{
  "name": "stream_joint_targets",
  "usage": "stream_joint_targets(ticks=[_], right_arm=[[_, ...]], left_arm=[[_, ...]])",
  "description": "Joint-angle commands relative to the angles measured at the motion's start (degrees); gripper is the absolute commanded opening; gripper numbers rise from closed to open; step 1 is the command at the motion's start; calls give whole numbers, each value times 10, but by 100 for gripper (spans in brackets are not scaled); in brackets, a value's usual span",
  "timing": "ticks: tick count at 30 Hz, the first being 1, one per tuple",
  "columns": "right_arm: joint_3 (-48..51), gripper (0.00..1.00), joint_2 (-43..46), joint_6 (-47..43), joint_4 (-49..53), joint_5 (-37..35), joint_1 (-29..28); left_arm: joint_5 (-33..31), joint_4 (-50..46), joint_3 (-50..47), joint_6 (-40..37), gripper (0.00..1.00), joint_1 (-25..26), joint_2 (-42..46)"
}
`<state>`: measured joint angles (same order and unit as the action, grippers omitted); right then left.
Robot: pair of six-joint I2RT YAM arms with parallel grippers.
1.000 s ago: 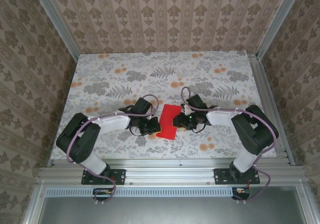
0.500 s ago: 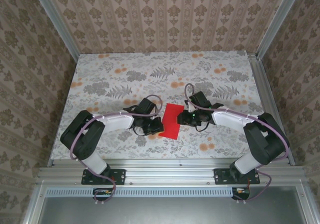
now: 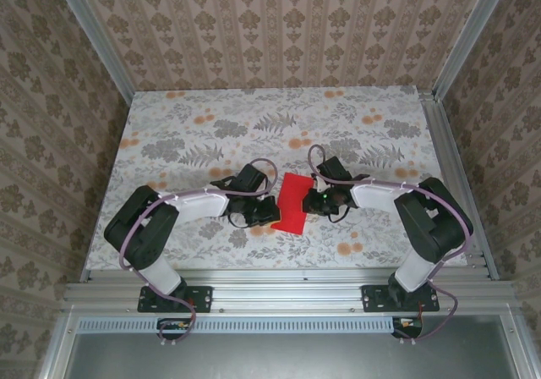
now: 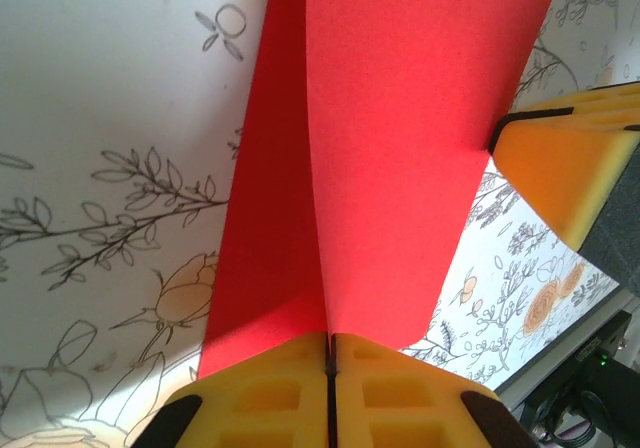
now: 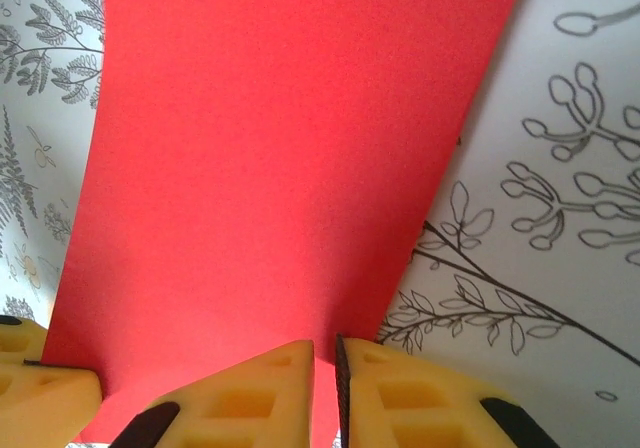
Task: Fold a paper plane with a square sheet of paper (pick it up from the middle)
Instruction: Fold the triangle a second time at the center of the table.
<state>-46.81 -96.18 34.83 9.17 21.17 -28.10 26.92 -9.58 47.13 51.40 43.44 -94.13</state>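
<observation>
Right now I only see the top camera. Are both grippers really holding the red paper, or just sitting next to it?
Observer: In the left wrist camera, the left gripper has its yellow pads shut tight on the paper.
Operator: And the other one?
Observer: In the right wrist camera, the right gripper is still closing on another edge, with just a thin slit between its pads.
Operator: Is the paper flat?
Observer: No. In the left wrist camera a fold line runs along it, starting at the left pads.
</observation>
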Motion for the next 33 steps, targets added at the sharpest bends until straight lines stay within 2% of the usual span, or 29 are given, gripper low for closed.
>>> stream_joint_targets(ticks=[1, 8, 33], right_arm=[[-17, 16, -15, -12, -7, -7, 3], [-22, 12, -30, -19, -5, -1, 2], [-27, 8, -33, -41, 8, 6, 3]], left_arm=[[-4, -2, 20, 5, 9, 3, -10], [2, -6, 45, 2, 9, 4, -25], [30, 7, 133, 2, 10, 14, -118]])
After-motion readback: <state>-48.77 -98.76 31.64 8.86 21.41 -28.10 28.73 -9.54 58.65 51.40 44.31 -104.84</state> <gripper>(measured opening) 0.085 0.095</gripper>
